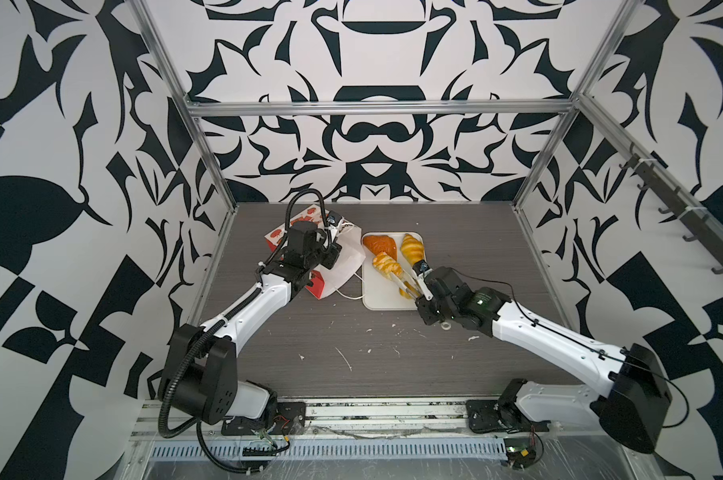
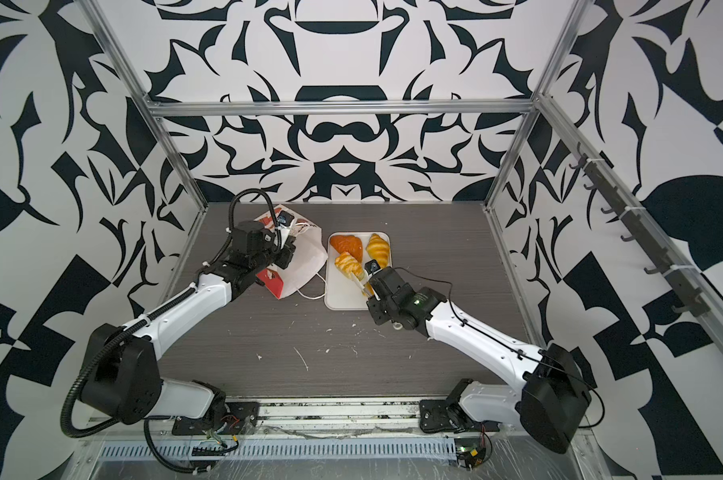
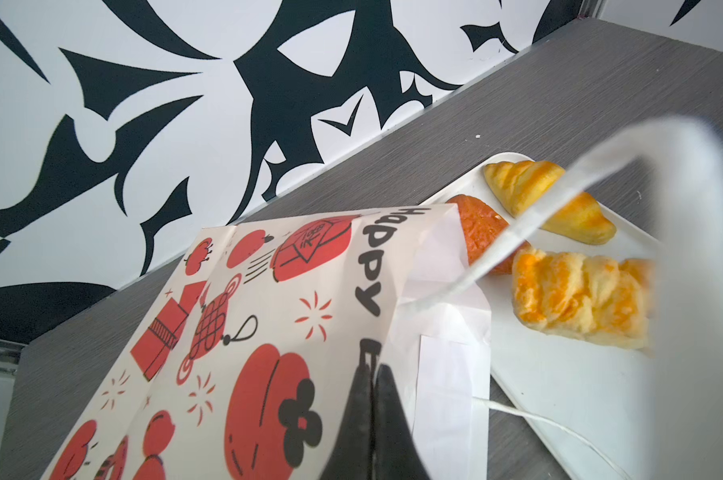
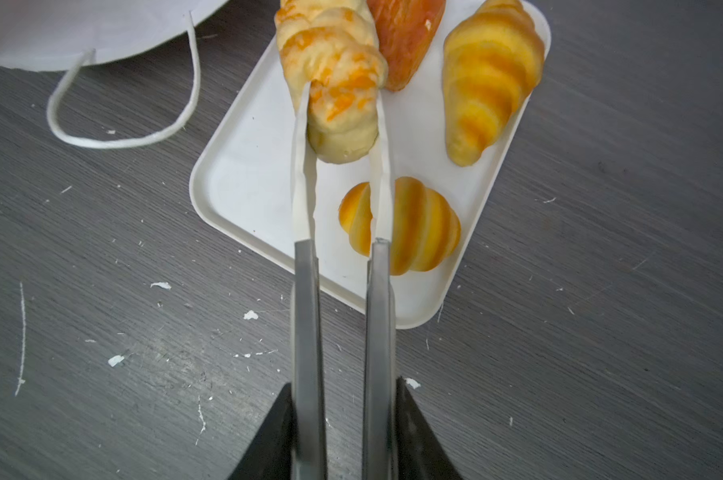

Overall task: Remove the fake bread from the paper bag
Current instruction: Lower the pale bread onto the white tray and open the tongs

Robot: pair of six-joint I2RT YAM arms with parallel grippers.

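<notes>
The paper bag (image 1: 345, 259) (image 3: 268, 332), red and white with printed motifs, lies tilted on the table with its white mouth toward a white tray (image 1: 376, 299) (image 4: 243, 183). My left gripper (image 3: 374, 370) is shut on the bag's rim. My right gripper (image 4: 343, 384) (image 1: 420, 286) is shut on metal tongs (image 4: 305, 291), whose white tips pinch a twisted fake bread (image 4: 339, 83) (image 1: 386, 264) over the tray. On the tray lie a yellow croissant (image 4: 488, 79), a second croissant (image 4: 409, 226) and a browner triangular piece (image 4: 405, 37) (image 3: 480, 228). The bag's inside is hidden.
A white cord handle (image 4: 122, 141) of the bag loops onto the dark wood-grain table (image 1: 351, 353) beside the tray. White flecks dot the table. Aluminium frame posts (image 1: 210, 166) and patterned walls close in the back and sides.
</notes>
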